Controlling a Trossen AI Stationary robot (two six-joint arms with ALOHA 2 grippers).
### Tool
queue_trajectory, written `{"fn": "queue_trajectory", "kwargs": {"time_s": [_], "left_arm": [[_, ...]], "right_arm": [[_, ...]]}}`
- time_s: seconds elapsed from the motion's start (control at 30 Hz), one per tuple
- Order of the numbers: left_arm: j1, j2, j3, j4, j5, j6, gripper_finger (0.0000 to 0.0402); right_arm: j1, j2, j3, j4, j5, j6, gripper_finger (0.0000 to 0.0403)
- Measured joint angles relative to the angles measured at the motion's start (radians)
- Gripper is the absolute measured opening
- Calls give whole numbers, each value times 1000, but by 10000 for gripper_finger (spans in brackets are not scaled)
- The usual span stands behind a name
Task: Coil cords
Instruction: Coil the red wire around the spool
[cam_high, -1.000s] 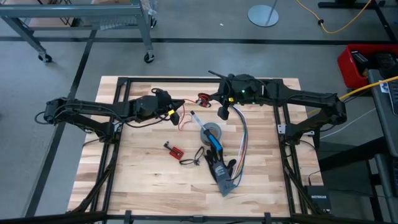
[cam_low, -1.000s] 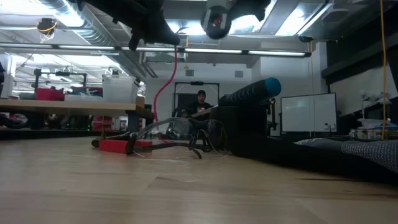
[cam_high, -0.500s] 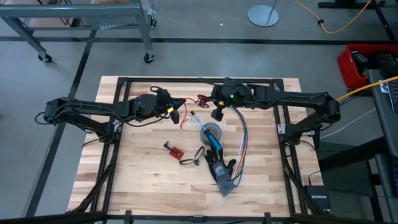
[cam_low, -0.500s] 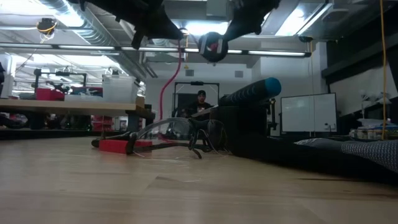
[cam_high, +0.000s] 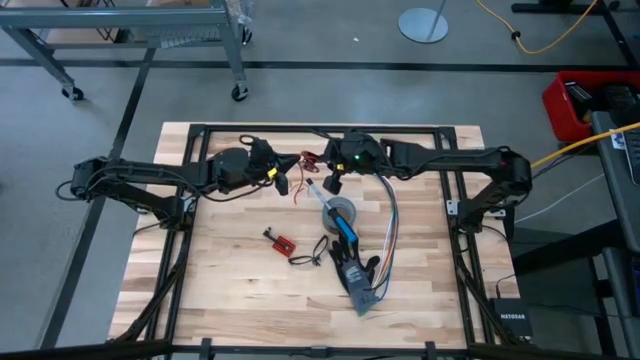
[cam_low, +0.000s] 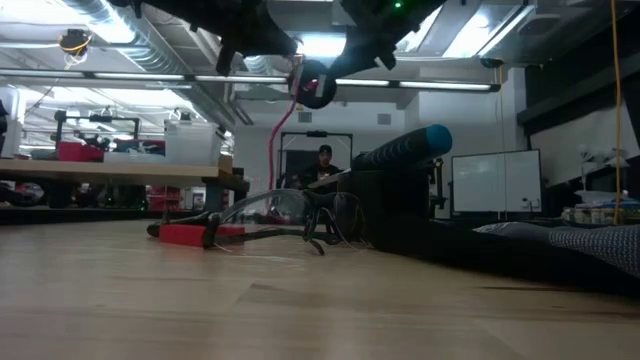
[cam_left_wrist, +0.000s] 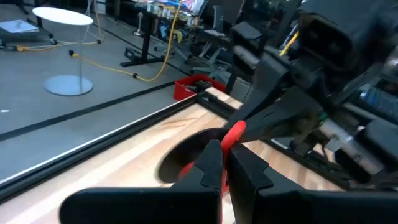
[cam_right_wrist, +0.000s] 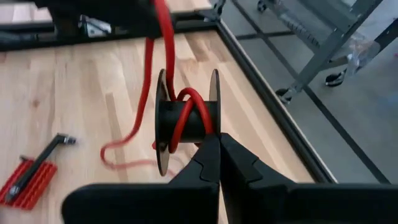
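Grippers meet above the wooden table (cam_high: 220, 290): the right gripper (cam_right_wrist: 219, 151), clamped on a black spool (cam_right_wrist: 186, 121) wound with red cord (cam_right_wrist: 163, 56), hangs beside the left gripper (cam_left_wrist: 222, 163), pinched on that cord; grey tape roll (cam_high: 341, 211) lies nearby.

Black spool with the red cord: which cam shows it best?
Right wrist view: the spool fills the centre, both flanges and the red cord wrapped on its core clear, pinched at the right tool. Low view shows it small, hanging overhead. High view gives only a speck. Left wrist view shows cord at the left tool, no clear spool.
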Motion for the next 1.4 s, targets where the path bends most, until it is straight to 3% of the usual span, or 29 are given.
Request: {"fn": "queue_trajectory", "kwargs": {"time_s": [0.3, 0.83, 1.0, 1.4], "left_arm": [[-8, 0, 0, 37, 11, -22, 0], [-8, 2, 1, 68, 45, -33, 0], [-9, 3, 1, 119, 47, -24, 0], [-19, 2, 1, 9, 72, -29, 0]], "right_arm": [[-1, 17, 0, 156, 94, 25, 0], [0, 30, -1, 432, 88, 64, 0], [0, 91, 0, 547, 15, 81, 0], [-1, 117, 2, 646, 15, 79, 0]]}}
